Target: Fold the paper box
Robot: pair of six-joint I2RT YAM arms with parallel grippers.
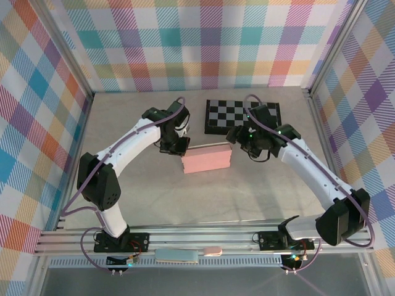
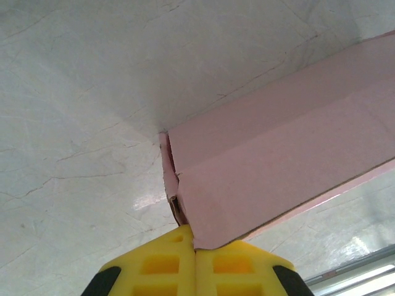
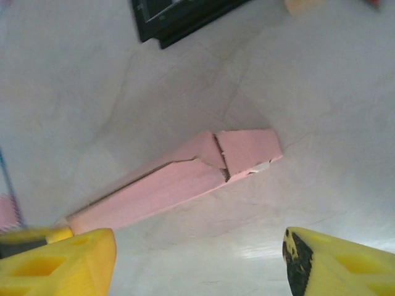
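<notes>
Left gripper (image 2: 195, 248) pinches paper box (image 2: 278, 160) corner; far end cut off.

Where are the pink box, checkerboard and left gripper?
pink box (image 1: 207, 158), top view, middle of its upper face.
checkerboard (image 1: 242, 116), top view, centre squares.
left gripper (image 2: 196, 250), left wrist view, seam between yellow fingertips.

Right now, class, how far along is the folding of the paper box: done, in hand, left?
Done: the paper box stands as a shallow closed shape. In hand: the left claw is shut on a corner flap; the right claw hovers open. Left: the end flaps show gaps, seemingly untucked.
</notes>
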